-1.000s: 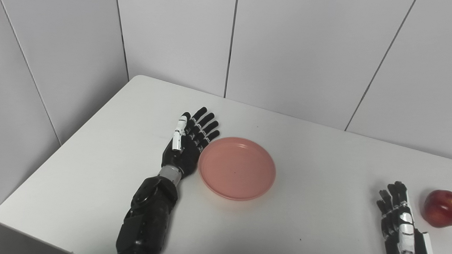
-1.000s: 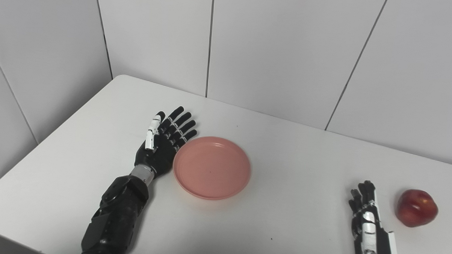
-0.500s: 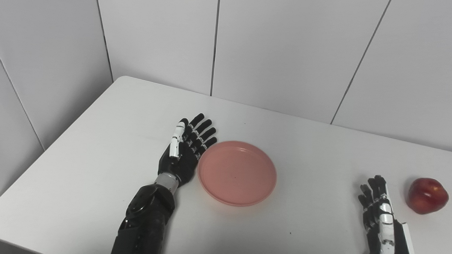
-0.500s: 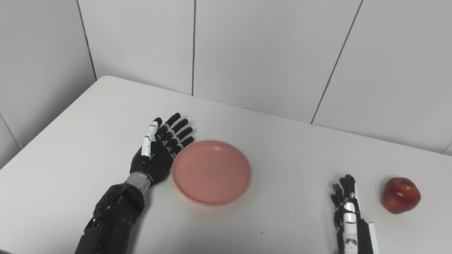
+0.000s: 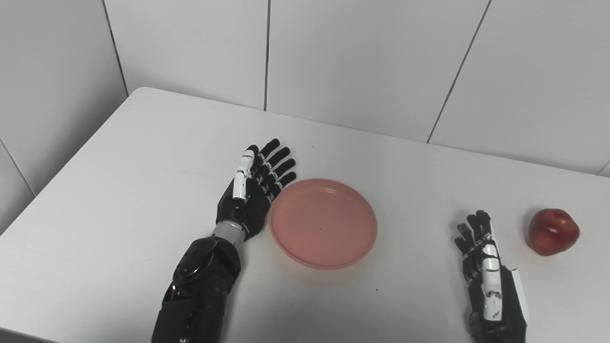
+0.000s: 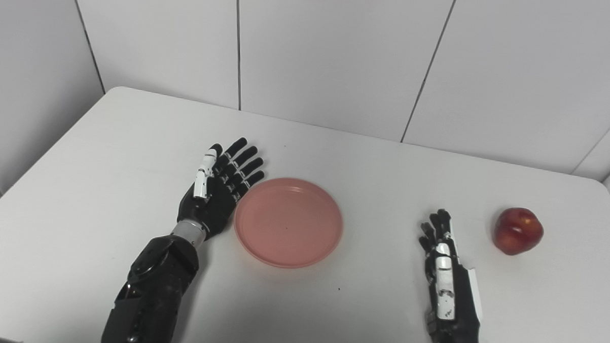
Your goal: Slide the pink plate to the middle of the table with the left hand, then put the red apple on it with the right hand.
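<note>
The left hand (image 5: 250, 200), fingers spread, is being held against the pink plate (image 5: 323, 223) at its 9 o'clock; the right hand (image 5: 487, 264), empty with fingers extended, is being kept apart from the red apple (image 5: 553, 232) at its 8 o'clock.

Plate (image 5: 323, 223) lies mid-table (image 5: 133, 150), apple (image 5: 553, 232) well apart to its right.

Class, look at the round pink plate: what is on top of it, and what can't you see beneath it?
Nothing lies on the round pink plate; its dish is bare. The red apple sits apart on the white table. The tabletop beneath the plate is covered.
</note>
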Action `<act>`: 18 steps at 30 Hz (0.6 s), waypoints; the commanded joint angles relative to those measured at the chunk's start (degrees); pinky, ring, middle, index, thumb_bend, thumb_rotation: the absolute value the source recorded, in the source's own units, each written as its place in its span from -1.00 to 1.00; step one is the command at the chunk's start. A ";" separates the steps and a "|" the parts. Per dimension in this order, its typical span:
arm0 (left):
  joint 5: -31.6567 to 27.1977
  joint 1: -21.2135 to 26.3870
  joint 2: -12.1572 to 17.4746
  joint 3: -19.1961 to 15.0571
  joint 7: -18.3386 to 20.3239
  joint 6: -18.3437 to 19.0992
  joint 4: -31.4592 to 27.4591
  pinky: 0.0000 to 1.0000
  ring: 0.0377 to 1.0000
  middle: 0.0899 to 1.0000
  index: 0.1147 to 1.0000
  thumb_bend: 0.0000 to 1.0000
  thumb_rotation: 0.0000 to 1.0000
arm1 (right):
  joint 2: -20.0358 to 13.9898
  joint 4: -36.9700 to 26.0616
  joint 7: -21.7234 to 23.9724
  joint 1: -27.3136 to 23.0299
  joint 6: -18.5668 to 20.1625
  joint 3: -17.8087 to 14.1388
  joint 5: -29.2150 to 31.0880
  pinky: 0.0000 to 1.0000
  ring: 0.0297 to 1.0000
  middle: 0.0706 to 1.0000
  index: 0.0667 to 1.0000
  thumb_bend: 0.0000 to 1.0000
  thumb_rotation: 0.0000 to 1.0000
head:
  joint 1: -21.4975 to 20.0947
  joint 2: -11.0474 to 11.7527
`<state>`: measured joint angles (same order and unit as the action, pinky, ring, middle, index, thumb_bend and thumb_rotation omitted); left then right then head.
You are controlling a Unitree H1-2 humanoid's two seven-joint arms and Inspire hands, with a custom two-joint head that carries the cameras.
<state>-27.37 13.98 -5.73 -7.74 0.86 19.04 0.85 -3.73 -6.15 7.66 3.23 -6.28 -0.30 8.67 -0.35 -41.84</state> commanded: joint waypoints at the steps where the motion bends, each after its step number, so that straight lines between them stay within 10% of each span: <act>1: 0.10 1.32 -0.24 0.41 0.29 0.21 -1.99 0.74 0.72 0.73 0.69 -0.37 1.00 | 1.39 0.14 -0.45 0.72 1.07 0.69 0.11 0.96 0.94 0.98 1.00 -0.28 1.00 | -0.90 -0.26; 18: 0.71 0.33 -1.33 3.25 0.11 3.24 -5.12 0.76 0.74 0.74 0.68 -0.38 1.00 | 4.15 -1.63 -2.71 0.42 2.84 2.20 -2.93 0.96 0.93 0.97 0.98 -0.24 1.00 | -7.31 -1.66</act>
<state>-26.70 13.26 -6.74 -4.90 0.15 21.85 -2.16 -0.13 -7.05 5.30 3.42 -3.64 1.53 5.85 -7.73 -43.42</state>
